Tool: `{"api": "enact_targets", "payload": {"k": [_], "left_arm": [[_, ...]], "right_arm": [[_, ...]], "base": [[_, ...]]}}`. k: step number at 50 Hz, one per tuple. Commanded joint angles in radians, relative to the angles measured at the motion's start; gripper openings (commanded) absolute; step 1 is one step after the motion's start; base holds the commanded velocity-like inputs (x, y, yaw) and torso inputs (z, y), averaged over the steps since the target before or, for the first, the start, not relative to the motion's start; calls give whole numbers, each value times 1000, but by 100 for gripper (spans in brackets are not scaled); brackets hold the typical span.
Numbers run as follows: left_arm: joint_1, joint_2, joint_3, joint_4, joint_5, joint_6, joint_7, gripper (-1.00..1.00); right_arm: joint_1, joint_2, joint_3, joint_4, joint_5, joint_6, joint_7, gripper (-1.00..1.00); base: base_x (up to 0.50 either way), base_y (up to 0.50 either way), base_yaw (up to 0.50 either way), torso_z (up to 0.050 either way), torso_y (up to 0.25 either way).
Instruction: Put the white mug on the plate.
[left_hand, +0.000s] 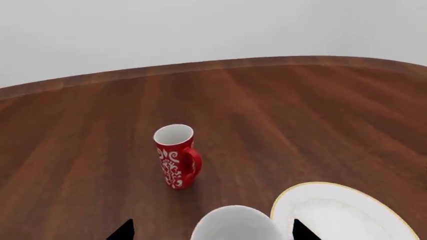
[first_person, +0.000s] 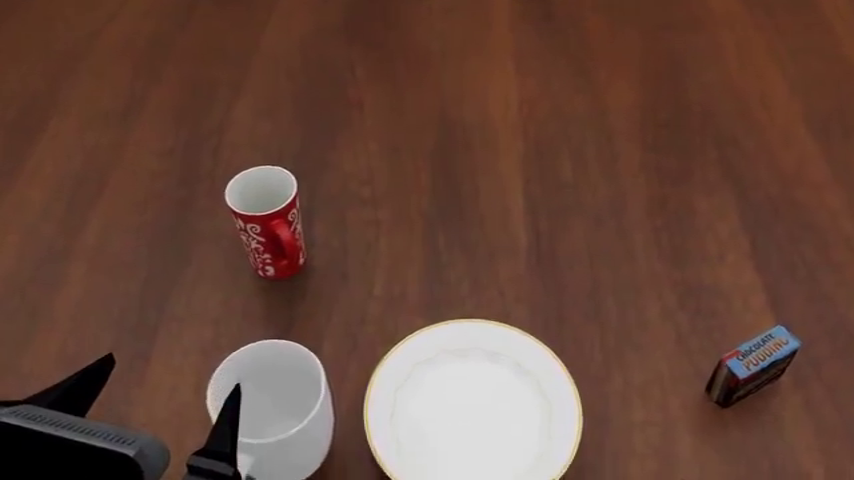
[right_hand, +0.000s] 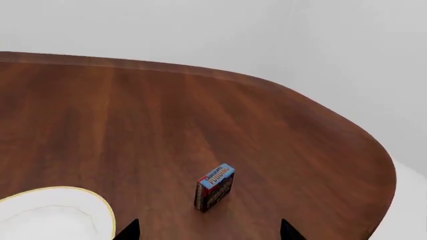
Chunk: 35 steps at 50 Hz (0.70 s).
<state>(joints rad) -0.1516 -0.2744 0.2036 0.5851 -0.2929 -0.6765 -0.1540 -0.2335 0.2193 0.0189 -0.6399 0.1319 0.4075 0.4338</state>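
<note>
The white mug (first_person: 274, 405) stands upright on the wooden table, just left of the plate (first_person: 474, 405). The plate is round and white with a thin gold rim, and nothing lies on it. My left gripper (first_person: 160, 400) is open at the mug's near left, with one fingertip overlapping the mug's left edge. In the left wrist view the mug (left_hand: 237, 225) shows between the two spread tips of the left gripper (left_hand: 213, 231), with the plate (left_hand: 340, 215) beside it. My right gripper (right_hand: 208, 231) is open and empty, out of the head view; the plate's edge (right_hand: 53, 215) shows beside it.
A slim red mug with white swirls (first_person: 264, 220) stands upright beyond the white mug; it also shows in the left wrist view (left_hand: 177, 162). A small chocolate pudding box (first_person: 754, 365) stands right of the plate and ahead of the right gripper (right_hand: 215, 186). The table's curved edge (right_hand: 373, 150) lies beyond.
</note>
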Motion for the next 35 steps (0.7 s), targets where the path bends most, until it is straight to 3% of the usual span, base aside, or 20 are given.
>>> {"api": "enact_targets", "payload": {"k": [1, 21, 35], "left_arm": [[7, -7, 6, 2, -2, 8, -3, 100], [6, -13, 11, 10, -8, -2, -19, 100], [-14, -10, 12, 3, -30, -96, -45, 100]], "right_arm": [[-3, 8, -5, 1, 6, -5, 7, 100], [-1, 19, -11, 10, 19, -16, 13, 100], [10, 24, -17, 16, 26, -11, 18, 100]], "base": [[0, 0, 0, 0, -98], [-1, 0, 0, 0, -97], [0, 0, 0, 0, -2]]}}
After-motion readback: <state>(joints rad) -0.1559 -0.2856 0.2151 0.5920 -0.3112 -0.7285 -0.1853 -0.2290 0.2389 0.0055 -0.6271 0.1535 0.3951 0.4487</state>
